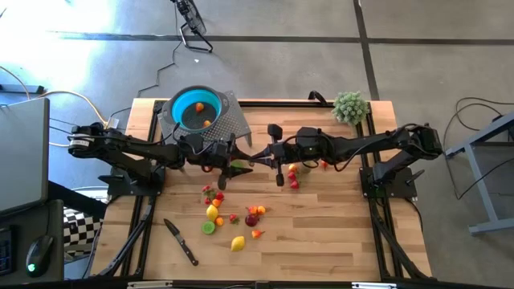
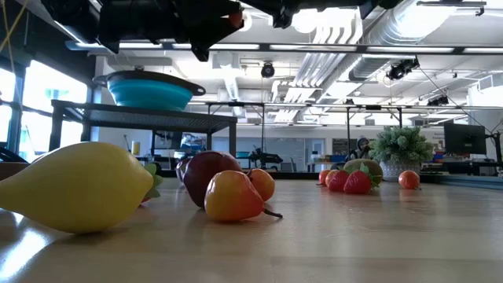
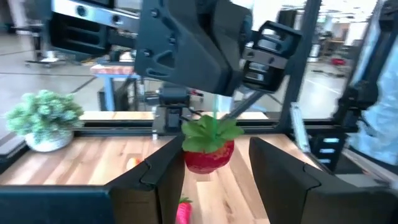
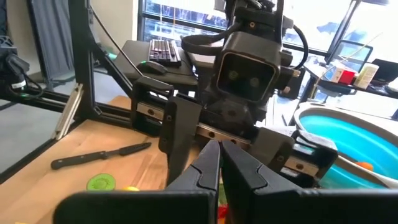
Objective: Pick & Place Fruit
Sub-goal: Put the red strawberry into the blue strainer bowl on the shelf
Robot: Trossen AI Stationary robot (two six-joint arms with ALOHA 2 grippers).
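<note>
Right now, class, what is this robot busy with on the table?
The two arms meet over the middle of the wooden table. The left gripper has its part-open fingers around a strawberry, not closed on it, and the right gripper is shut, holding the strawberry by its stem. It looks like a handover, though which way is unclear. More small fruit lies scattered on the table, and the teal bowl on its raised stand already holds two orange pieces.

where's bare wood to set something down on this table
Bare patches: the right half between the fruit cluster and the right arm's base, and the near edge right of the knife. Crowded: mid-table, where both grippers meet over the scattered fruit, and the back left by the teal bowl.
</note>
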